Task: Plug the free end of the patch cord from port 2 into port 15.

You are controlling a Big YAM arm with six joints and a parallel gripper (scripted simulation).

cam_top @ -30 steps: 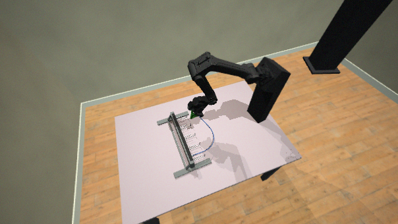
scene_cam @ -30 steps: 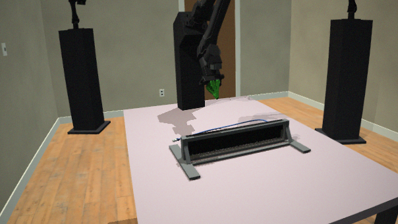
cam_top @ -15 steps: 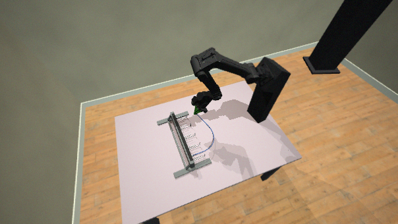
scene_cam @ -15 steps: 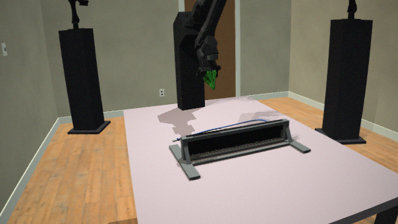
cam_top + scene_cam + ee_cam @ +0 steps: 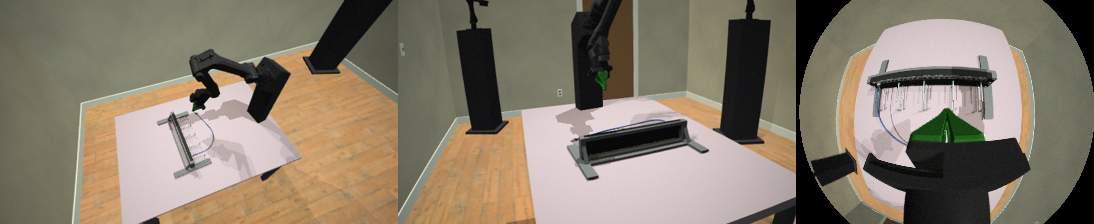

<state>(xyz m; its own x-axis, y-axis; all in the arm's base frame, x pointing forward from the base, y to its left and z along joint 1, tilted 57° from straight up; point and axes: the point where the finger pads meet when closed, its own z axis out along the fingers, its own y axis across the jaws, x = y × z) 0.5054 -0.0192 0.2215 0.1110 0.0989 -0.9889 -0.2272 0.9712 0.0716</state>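
Observation:
The rack (image 5: 201, 164) (image 5: 588, 171) (image 5: 988, 102) stands upright on the table. The blue patch cord (image 5: 213, 136) (image 5: 655, 120) (image 5: 878, 102) leaves the panel near its left end in the wrist view and curves out in front. Its free plug (image 5: 196, 113) (image 5: 572, 140) lies beyond the rack's other end, low near the table; the gripper hides it in the wrist view. My gripper (image 5: 194, 111) (image 5: 604, 89) (image 5: 947, 110) has its green fingers shut together with nothing between them. It hangs above the table on the panel's front side, clear of rack and plug. Port numbers are unreadable.
Thin rods or bars (image 5: 924, 95) stick out from the panel's front at several places. The arm's black pedestal (image 5: 268, 95) (image 5: 589, 82) stands at the table's edge, facing the panel's front. The table (image 5: 142, 194) (image 5: 661, 191) (image 5: 946, 37) extends past both rack ends.

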